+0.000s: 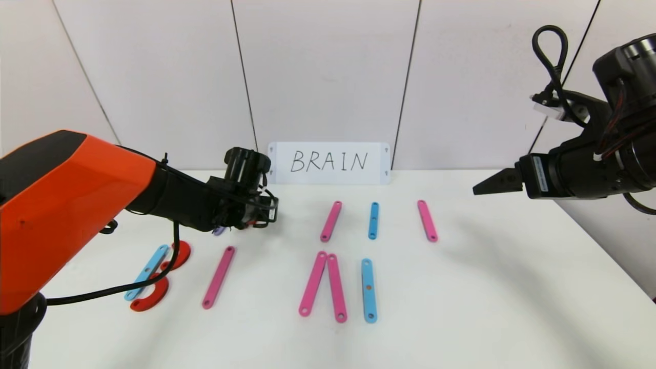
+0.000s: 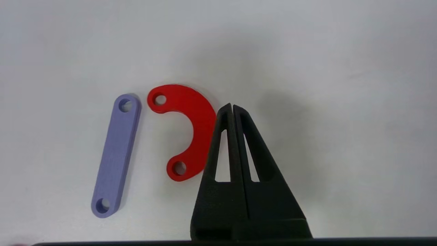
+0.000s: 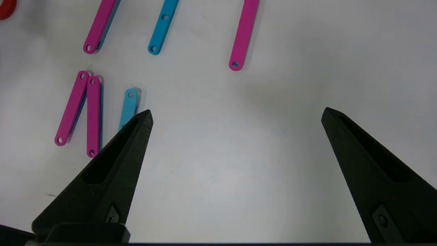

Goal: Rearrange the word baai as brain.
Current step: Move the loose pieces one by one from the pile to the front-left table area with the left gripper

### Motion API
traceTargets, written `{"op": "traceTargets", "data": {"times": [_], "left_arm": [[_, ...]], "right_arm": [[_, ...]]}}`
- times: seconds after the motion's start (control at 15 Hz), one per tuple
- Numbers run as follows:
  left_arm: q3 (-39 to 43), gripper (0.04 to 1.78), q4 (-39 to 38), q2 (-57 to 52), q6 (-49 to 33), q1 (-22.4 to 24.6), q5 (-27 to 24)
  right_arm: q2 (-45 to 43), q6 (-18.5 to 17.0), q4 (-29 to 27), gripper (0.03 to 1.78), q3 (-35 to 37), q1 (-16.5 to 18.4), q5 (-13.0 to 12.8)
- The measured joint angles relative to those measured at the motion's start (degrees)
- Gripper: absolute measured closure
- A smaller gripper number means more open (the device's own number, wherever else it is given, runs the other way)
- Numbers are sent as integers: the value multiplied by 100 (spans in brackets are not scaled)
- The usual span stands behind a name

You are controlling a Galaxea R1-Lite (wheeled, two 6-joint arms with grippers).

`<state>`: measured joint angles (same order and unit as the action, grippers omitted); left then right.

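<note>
Letters of flat pieces lie across the white table (image 1: 487,307) in the head view. At the near left a blue strip (image 1: 147,272) with two red curves (image 1: 151,297) makes a B. Right of it lies a slanted pink strip (image 1: 219,277). At the middle near side two pink strips (image 1: 313,283) meet at their far ends, with a blue strip (image 1: 369,290) just to their right. Farther back lie a pink strip (image 1: 331,221), a short blue strip (image 1: 373,220) and another pink strip (image 1: 427,221), each apart from the others. A white card (image 1: 329,163) reading BRAIN stands against the far wall.

The left gripper (image 2: 232,106) is left of the middle of the table, beyond the slanted pink strip. Its fingers are pressed together with nothing between them, the tips over the outer edge of a red curve (image 2: 191,126); contact with it cannot be judged. A purple strip (image 2: 116,155) lies just beside that curve, not touching it.

The right gripper (image 3: 237,114) is raised at the far right, its fingers spread wide and holding nothing.
</note>
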<state>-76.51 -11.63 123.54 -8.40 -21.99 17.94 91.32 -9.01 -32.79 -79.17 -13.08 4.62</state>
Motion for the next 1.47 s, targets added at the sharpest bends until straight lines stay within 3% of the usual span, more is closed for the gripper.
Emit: {"op": "traceTargets", "data": {"times": [1.07,1.27,1.47], "left_arm": [[-107,177,207,105,-63,-6,189],[-107,161,199,102,-59,-13,195],[-52,121,204,94,-105,-20,358]], "right_arm": [[9,2,11,8,22,-26,0],[9,2,11,8,22,-23,0],[9,0,11,8,22,-26,0]]}}
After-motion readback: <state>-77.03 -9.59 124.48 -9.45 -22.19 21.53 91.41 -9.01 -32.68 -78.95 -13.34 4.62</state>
